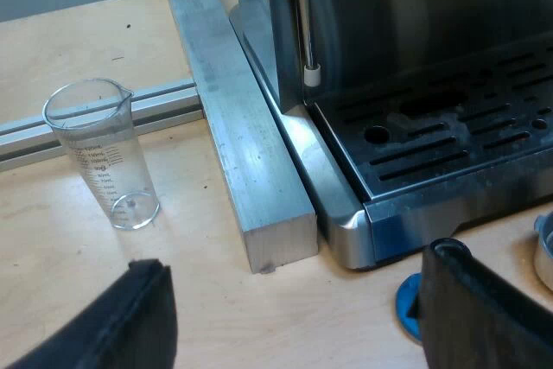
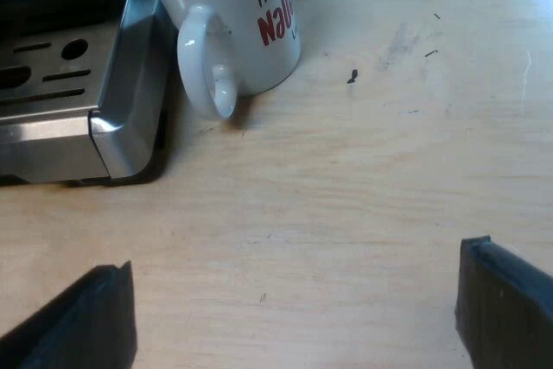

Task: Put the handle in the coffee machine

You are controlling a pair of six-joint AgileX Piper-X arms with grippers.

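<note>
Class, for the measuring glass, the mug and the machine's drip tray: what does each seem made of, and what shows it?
The measuring glass: clear glass or plastic, cannot tell which; the table shows through it. The mug: likely glazed white ceramic; glossy highlights. The drip tray: brushed metal, probably steel; dull grey reflections.

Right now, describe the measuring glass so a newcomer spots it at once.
Start at the steel espresso machine. A square aluminium bar lies along its side; across that bar, upright on the light wooden table, stands the clear measuring glass. It alone is transparent, with printed scale and pouring lip.
</note>
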